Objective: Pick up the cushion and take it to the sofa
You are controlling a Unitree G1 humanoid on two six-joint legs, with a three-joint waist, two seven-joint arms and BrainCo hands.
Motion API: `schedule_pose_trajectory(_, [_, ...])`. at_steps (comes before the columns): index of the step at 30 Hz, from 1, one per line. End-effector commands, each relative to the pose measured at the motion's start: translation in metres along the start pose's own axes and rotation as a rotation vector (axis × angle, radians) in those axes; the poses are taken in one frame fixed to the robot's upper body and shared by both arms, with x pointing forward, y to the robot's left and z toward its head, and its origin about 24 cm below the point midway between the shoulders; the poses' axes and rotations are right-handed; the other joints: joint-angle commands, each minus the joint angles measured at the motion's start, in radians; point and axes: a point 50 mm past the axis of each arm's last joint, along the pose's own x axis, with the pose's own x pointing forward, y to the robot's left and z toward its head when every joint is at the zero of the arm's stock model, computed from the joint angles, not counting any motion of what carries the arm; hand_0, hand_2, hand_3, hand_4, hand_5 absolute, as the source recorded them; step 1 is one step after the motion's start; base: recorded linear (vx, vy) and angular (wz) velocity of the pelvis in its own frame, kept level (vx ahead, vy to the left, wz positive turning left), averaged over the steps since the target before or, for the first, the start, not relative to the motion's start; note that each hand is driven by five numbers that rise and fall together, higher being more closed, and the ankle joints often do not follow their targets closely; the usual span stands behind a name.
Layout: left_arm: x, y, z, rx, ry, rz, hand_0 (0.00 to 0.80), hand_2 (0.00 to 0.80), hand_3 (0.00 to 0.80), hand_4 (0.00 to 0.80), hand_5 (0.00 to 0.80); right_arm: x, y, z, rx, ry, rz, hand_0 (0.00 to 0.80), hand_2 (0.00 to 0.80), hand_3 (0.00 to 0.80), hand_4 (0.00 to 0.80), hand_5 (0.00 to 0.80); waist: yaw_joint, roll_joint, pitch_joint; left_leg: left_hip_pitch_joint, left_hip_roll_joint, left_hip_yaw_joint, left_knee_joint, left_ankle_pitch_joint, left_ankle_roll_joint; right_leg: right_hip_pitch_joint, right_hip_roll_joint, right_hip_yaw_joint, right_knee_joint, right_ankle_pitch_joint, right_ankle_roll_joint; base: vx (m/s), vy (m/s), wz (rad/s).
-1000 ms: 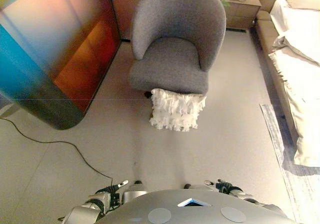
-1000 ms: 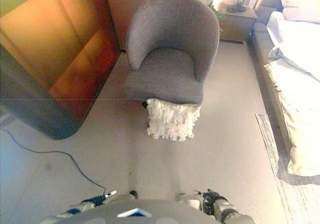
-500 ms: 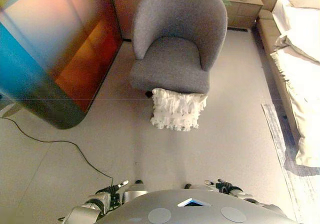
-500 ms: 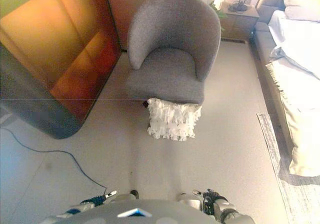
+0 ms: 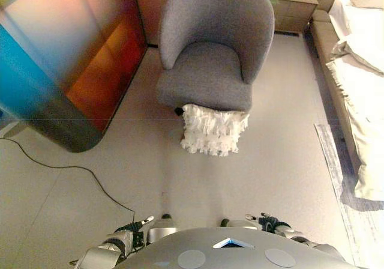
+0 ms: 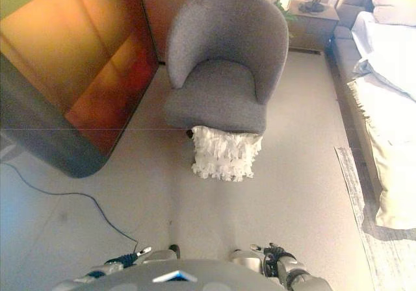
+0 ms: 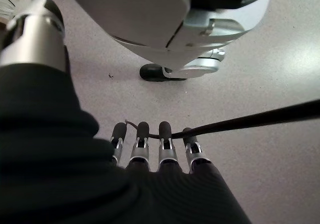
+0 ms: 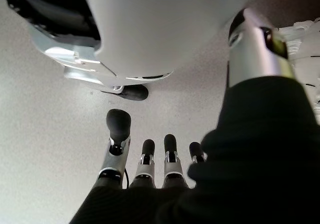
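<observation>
- Left eye view: the white ruffled cushion point(image 5: 213, 130) stands on the floor point(image 5: 264, 173), leaning against the front of the grey armchair point(image 5: 211, 47). A bed point(image 5: 360, 71) draped in pale cloth runs along the right edge, well apart from the cushion, with a rug point(image 5: 345, 185) beside it. A large glossy panel point(image 5: 66, 59) stands at the left. The left hand point(image 5: 133, 230) and the right hand point(image 5: 267, 222) hang low at the bottom edge, far from the cushion.
- Right eye view: same scene; a small side table point(image 6: 312, 23) stands behind the armchair, near the bed's head.
- Left wrist view: the left hand's fingers point(image 7: 166, 149) lie straight, side by side, holding nothing, above bare floor.
- Right wrist view: the right hand's fingers point(image 8: 146, 156) are relaxed and slightly spread, empty; a bit of the cushion's fringe shows at the edge.
</observation>
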Motion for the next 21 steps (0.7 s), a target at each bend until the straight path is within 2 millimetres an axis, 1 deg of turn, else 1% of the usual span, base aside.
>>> schedule_pose_trajectory(1, [-0.002,-0.013,0.02,-0.042,-0.044,-0.022,0.0,0.0,0.0,0.0,0.0,0.0,-0.011,0.039,-0.06,-0.092,-0.032,0.0,0.0,0.0,0.0,0.0,0.033,-0.065,0.07,-0.161,-0.031,0.027,0.435,-0.102,0.118,-0.078,0.03,0.013,0.097,-0.009,-0.101,-0.031,-0.197,-0.02])
schedule_pose_trajectory(2, [-0.002,-0.013,0.017,-0.054,-0.035,-0.036,0.0,0.0,0.0,0.0,0.0,-0.001,-0.014,0.042,-0.068,-0.096,-0.037,0.0,0.0,0.0,0.0,0.0,0.038,-0.061,0.088,-0.23,-0.017,0.018,0.547,-0.078,0.126,-0.082,0.046,0.032,0.119,-0.016,-0.119,-0.016,-0.203,-0.16])
schedule_pose_trajectory(3, [-0.001,-0.012,0.014,-0.061,-0.029,-0.041,0.0,0.0,0.0,0.0,0.0,-0.001,-0.016,0.043,-0.068,-0.096,-0.038,0.0,0.0,0.0,0.0,0.0,0.041,-0.057,0.096,-0.265,-0.012,0.011,0.594,-0.057,0.125,-0.077,0.057,0.038,0.127,-0.023,-0.127,0.036,-0.15,-0.34])
schedule_pose_trajectory(4, [-0.001,-0.012,0.013,-0.071,-0.023,-0.043,0.0,0.0,0.0,0.0,0.0,-0.001,-0.017,0.043,-0.067,-0.094,-0.04,0.0,0.0,0.0,0.0,0.0,0.046,-0.052,0.104,-0.287,-0.014,0.008,0.6,-0.034,0.12,-0.066,0.066,0.044,0.131,-0.03,-0.13,0.1,-0.079,-0.2])
schedule_pose_trajectory(5, [-0.001,-0.01,0.01,-0.087,-0.016,-0.044,0.0,0.0,0.0,0.0,0.0,-0.001,-0.018,0.042,-0.063,-0.09,-0.041,0.0,0.0,0.0,0.0,0.0,0.056,-0.041,0.114,-0.303,-0.038,0.0,0.548,0.001,0.11,-0.045,0.079,0.053,0.134,-0.045,-0.128,0.144,-0.05,-0.07])
schedule_pose_trajectory(7, [0.0,-0.008,0.006,-0.096,-0.013,-0.041,0.0,0.0,0.0,0.0,0.0,-0.001,-0.02,0.039,-0.065,-0.079,-0.043,0.0,0.0,0.0,0.0,0.0,0.073,-0.022,0.121,-0.326,-0.074,0.001,0.43,0.07,0.088,-0.006,0.102,0.067,0.129,-0.066,-0.125,0.242,-0.019,0.03])
schedule_pose_trajectory(8, [0.0,-0.007,0.004,-0.094,-0.012,-0.04,0.0,0.0,0.0,0.0,0.0,-0.001,-0.021,0.037,-0.067,-0.07,-0.047,0.0,0.0,0.0,0.0,0.0,0.081,-0.008,0.115,-0.341,-0.083,0.011,0.346,0.114,0.073,0.01,0.12,0.068,0.123,-0.073,-0.123,0.321,0.002,-0.01])
schedule_pose_trajectory(10, [0.0,-0.008,0.0,-0.084,-0.006,-0.043,0.0,0.0,0.0,0.0,0.0,-0.001,-0.022,0.033,-0.068,-0.055,-0.054,0.0,0.0,0.0,0.0,0.0,0.092,0.007,0.111,-0.341,-0.095,0.037,0.206,0.156,0.065,0.053,0.137,0.073,0.11,-0.088,-0.122,0.347,0.018,0.07])
schedule_pose_trajectory(11, [0.0,-0.007,-0.003,-0.071,0.002,-0.046,0.0,0.0,0.0,0.0,0.0,-0.001,-0.024,0.03,-0.064,-0.049,-0.059,0.0,0.0,0.0,0.0,0.0,0.1,0.019,0.104,-0.342,-0.1,0.045,0.118,0.191,0.055,0.079,0.152,0.075,0.108,-0.104,-0.122,0.381,0.031,0.17])
schedule_pose_trajectory(13, [0.0,-0.007,-0.009,-0.051,0.018,-0.049,0.0,0.0,0.0,0.0,0.0,-0.001,-0.025,0.028,-0.056,-0.042,-0.058,0.0,0.0,0.0,0.0,0.0,0.112,0.033,0.092,-0.333,-0.105,0.05,-0.005,0.237,0.041,0.126,0.172,0.089,0.116,-0.144,-0.126,0.503,0.042,0.36])
schedule_pose_trajectory(15, [0.0,-0.006,-0.013,-0.046,0.031,-0.051,0.0,0.0,0.0,0.0,0.0,-0.001,-0.025,0.026,-0.062,-0.034,-0.056,0.0,0.0,0.0,0.0,0.0,0.118,0.035,0.084,-0.32,-0.108,0.04,-0.072,0.235,0.042,0.148,0.179,0.107,0.132,-0.175,-0.127,0.505,0.048,-0.14])
schedule_pose_trajectory(16, [0.001,-0.005,-0.017,-0.046,0.045,-0.053,0.0,0.0,0.0,0.0,0.0,-0.001,-0.023,0.022,-0.063,-0.008,-0.054,0.0,0.0,0.0,0.0,0.0,0.121,0.038,0.072,-0.313,-0.1,0.032,-0.108,0.228,0.041,0.163,0.185,0.122,0.15,-0.206,-0.13,0.487,0.049,-0.66])
schedule_pose_trajectory(19, [0.001,-0.005,-0.023,-0.042,0.067,-0.053,0.0,0.0,0.0,0.0,0.0,0.0,-0.022,0.013,-0.051,0.033,-0.058,0.0,0.0,0.0,0.0,0.0,0.12,0.041,0.059,-0.315,-0.08,0.023,-0.118,0.218,0.033,0.178,0.188,0.128,0.19,-0.261,-0.136,0.594,0.086,-0.46])
schedule_pose_trajectory(20, [0.0,-0.006,-0.026,-0.042,0.08,-0.052,0.0,0.0,0.0,0.0,0.0,-0.001,-0.023,0.008,-0.045,0.048,-0.061,0.0,0.0,0.0,0.0,0.0,0.116,0.045,0.053,-0.322,-0.065,0.026,-0.118,0.217,0.026,0.183,0.189,0.127,0.21,-0.285,-0.138,0.623,0.14,-0.18])
schedule_pose_trajectory(21, [0.0,-0.006,-0.027,-0.044,0.088,-0.052,0.0,0.0,0.0,0.0,0.0,-0.001,-0.023,0.005,-0.04,0.054,-0.064,0.0,0.0,0.0,0.0,0.0,0.111,0.041,0.049,-0.318,-0.064,0.037,-0.118,0.181,0.037,0.182,0.179,0.121,0.228,-0.296,-0.135,0.634,0.163,-0.11])
